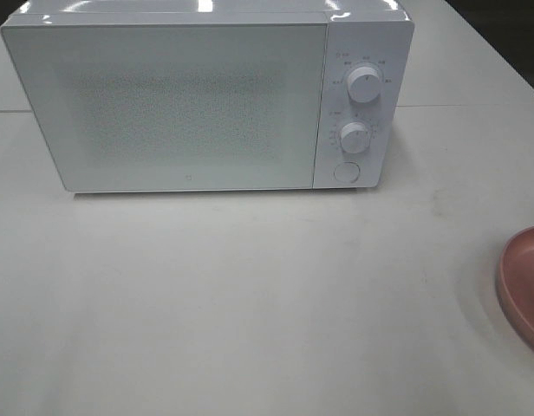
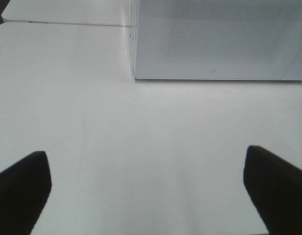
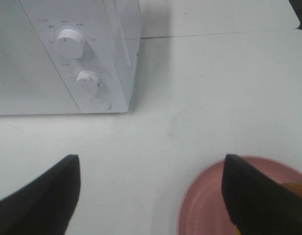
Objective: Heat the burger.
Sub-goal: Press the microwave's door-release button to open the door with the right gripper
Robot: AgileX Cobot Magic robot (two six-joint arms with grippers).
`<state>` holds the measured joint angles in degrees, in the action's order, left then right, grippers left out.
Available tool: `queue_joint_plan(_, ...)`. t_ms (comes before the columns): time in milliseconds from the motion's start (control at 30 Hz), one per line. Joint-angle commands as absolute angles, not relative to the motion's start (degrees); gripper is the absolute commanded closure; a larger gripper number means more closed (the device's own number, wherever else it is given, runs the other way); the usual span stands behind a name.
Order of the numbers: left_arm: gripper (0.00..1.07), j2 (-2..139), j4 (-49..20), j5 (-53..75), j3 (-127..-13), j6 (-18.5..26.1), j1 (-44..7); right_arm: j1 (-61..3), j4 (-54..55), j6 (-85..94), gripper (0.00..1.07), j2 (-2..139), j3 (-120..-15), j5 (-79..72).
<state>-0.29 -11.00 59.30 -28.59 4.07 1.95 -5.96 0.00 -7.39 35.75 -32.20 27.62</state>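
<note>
Wide view first: the white counter (image 1: 250,303) fills the scene, bare across its middle. Sitting at the back is the microwave (image 1: 163,104), white and boxy, with its speckled door (image 1: 189,108) shut flat, so nothing goes in until that comes open. Over at the counter's right edge, the pink plate (image 1: 527,286) is cut off by the frame in the high view.

The right wrist camera looks down on that plate, and there's the burger (image 3: 294,188), just an orange-brown sliver of it peeking out from behind a finger. It seems to rest on the plate, but most of it is hidden.

Handling call: I'd judge it light and soft, a loose stack that can shift or squash, and a shiny bun may slip. The best hold looks like a gentle pinch across the sides, low enough to catch the whole stack rather than only the top bun.

The right fingers (image 3: 254,196) are spread wide, one over the plate, one over bare counter, gripping nothing. The left fingers (image 2: 23,186) are fully apart too, above open counter with the microwave's front ahead.

Smallest bits: the upper knob (image 1: 364,84), the lower knob (image 1: 354,137) and a round button (image 1: 346,172) beneath, likely the door release.
</note>
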Motion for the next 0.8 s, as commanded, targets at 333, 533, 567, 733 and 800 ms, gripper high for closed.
queue_joint_plan(333, 0.07, -1.3, -11.2, 58.8, -28.5, 4.1, 1.9, -5.7, 0.0, -7.8, 0.32, 47.7, -32.5, 16.1)
queue_joint_plan(533, 0.07, -1.3, -11.2, 58.8, -28.5, 4.1, 1.9, -5.7, 0.0, -7.8, 0.32, 53.7, -32.4, 9.3)
queue_joint_plan(567, 0.07, -1.3, -11.2, 58.8, -28.5, 4.1, 1.9, -5.7, -0.4, -7.8, 0.32, 55.6, -32.4, 7.3)
queue_joint_plan(733, 0.07, -1.3, -11.2, 58.8, -28.5, 4.1, 1.9, -5.7, -0.4, -7.8, 0.32, 60.4, -30.0, -2.2)
queue_joint_plan(800, 0.07, -1.3, -11.2, 58.8, -28.5, 4.1, 1.9, -5.7, -0.4, -7.8, 0.32, 61.9, -28.1, -7.3)
